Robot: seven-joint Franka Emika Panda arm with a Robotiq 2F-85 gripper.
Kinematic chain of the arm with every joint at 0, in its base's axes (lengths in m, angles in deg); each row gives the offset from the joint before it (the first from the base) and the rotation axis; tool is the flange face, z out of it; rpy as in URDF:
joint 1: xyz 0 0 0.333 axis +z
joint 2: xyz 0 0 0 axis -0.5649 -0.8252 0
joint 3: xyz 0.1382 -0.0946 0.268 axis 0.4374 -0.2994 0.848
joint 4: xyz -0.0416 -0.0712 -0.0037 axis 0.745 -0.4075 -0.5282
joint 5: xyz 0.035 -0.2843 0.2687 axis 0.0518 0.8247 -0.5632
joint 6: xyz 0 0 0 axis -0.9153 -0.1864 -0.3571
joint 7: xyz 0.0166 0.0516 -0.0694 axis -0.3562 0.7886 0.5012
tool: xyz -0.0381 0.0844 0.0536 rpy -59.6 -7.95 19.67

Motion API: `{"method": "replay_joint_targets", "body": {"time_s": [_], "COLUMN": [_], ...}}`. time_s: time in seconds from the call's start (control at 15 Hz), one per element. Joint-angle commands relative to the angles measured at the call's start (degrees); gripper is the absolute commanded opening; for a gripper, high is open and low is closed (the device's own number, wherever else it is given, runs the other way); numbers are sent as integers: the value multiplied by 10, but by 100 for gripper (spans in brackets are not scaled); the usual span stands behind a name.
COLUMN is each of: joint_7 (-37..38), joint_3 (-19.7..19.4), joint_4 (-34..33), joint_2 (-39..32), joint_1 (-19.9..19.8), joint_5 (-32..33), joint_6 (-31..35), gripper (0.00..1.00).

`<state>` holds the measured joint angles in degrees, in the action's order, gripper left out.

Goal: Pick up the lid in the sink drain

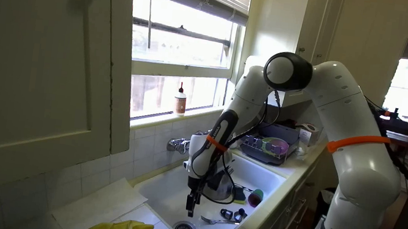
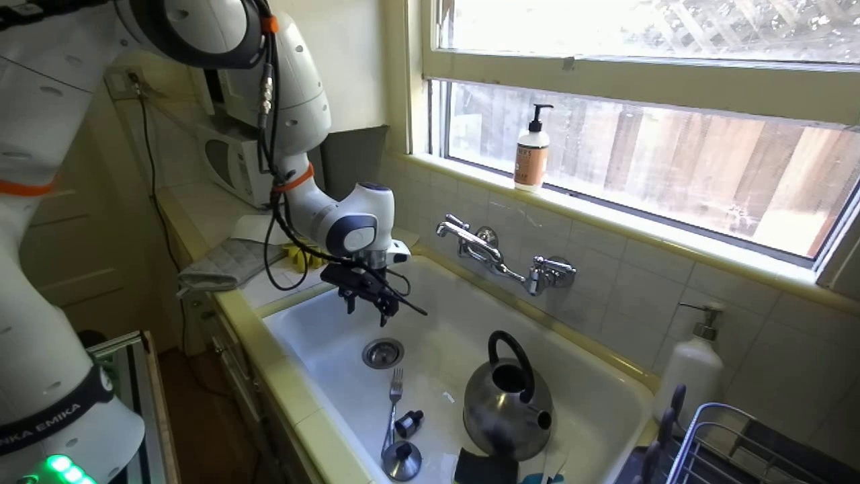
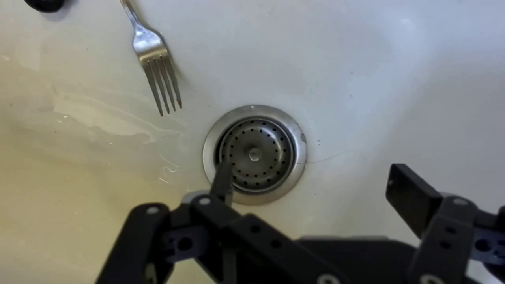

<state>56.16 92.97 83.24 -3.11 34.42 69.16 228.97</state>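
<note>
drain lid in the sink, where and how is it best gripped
Probably by the small round knob at the middle of the drain lid, coming straight down from above with the open gripper astride it. The knob appears to stand up, while the lid's edge sits down inside the metal drain ring, leaving little to grip there.

Arm (image 1: 340,84) rises from its base (image 2: 111,431) to a high, bent elbow (image 1: 284,70); forearm (image 1: 249,91) slopes down to the wrist (image 2: 355,228). Green lights (image 2: 70,469) on the base are lit. Gripper (image 3: 311,177) hangs from the wrist, directed downward in both exterior views. Wrist view: fingers (image 3: 414,201) stand wide apart, in from the lower edge. Dark cables (image 2: 273,128) run along the forearm and hang in a loose loop beside the wrist. Orange bands (image 1: 358,143) sit on the upper arm (image 1: 346,115) and lower forearm.
</note>
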Motion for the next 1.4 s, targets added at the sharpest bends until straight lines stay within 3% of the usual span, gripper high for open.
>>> {"method": "replay_joint_targets", "body": {"time_s": [0.0, 0.6, 0.73, 1.33], "joint_7": [22, 25, 26, 57], "joint_3": [-5, -17, -20, -53], "joint_4": [-51, -146, -165, -213], "joint_2": [-60, -165, -183, -230], "joint_1": [5, 26, 33, 65], "joint_5": [5, 25, 31, 50], "joint_6": [-7, -1, -8, -5], "gripper": [75, 4, 0, 0]}}
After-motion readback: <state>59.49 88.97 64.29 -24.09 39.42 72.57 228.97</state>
